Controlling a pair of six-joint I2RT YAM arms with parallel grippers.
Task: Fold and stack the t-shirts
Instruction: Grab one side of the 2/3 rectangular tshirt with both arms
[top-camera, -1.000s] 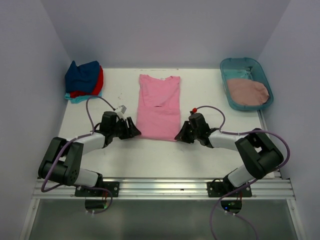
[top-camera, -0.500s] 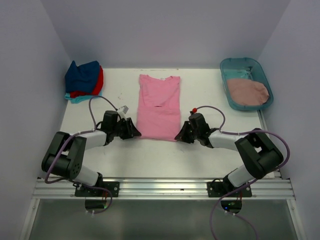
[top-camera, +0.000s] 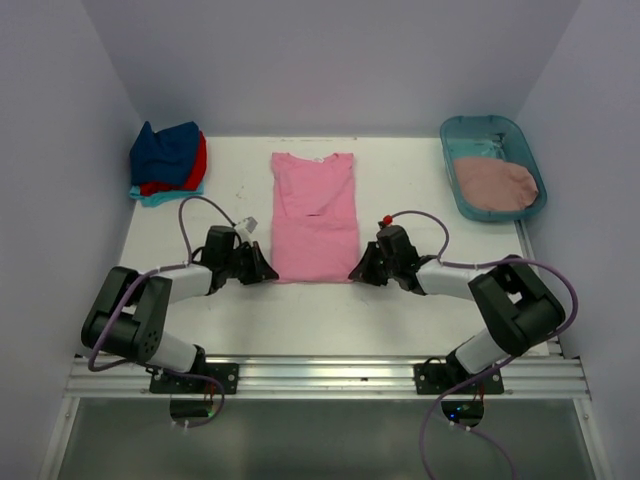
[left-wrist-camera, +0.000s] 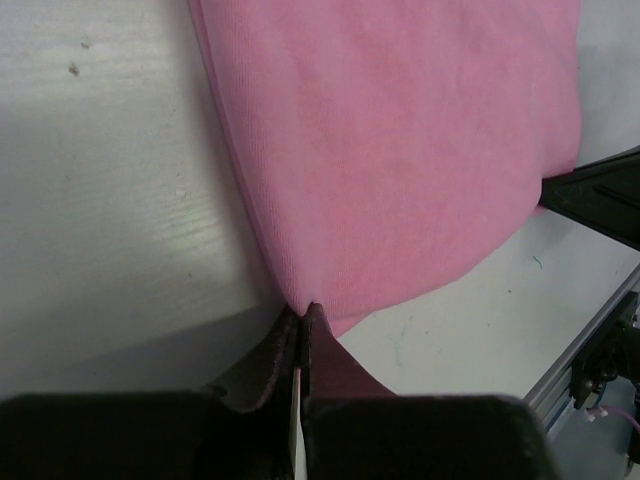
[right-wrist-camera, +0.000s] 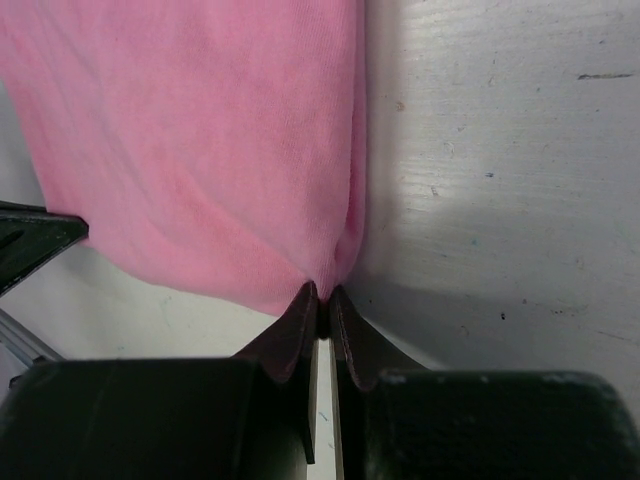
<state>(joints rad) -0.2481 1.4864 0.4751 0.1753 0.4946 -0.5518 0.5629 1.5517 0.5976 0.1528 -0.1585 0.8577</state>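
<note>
A bright pink t-shirt (top-camera: 315, 215) lies flat and lengthwise in the middle of the table, sleeves folded in. My left gripper (top-camera: 268, 272) is shut on its near left corner; in the left wrist view the jaws (left-wrist-camera: 301, 312) pinch the pink hem (left-wrist-camera: 400, 150). My right gripper (top-camera: 355, 273) is shut on the near right corner, and the right wrist view shows cloth (right-wrist-camera: 200, 140) caught between the tips (right-wrist-camera: 322, 293). A folded pile of navy, red and turquoise t-shirts (top-camera: 167, 160) sits at the back left. A dusty rose t-shirt (top-camera: 494, 183) lies in the tub.
A teal plastic tub (top-camera: 470, 132) stands at the back right corner. The white table (top-camera: 320, 320) is walled on three sides, with a metal rail (top-camera: 330, 377) along the near edge. Purple cables loop off both arms.
My left gripper has slid in onto the shirt's near left corner and shut on it. The shirt has shifted slightly to the left and squared up. The right gripper has closed a little tighter.
</note>
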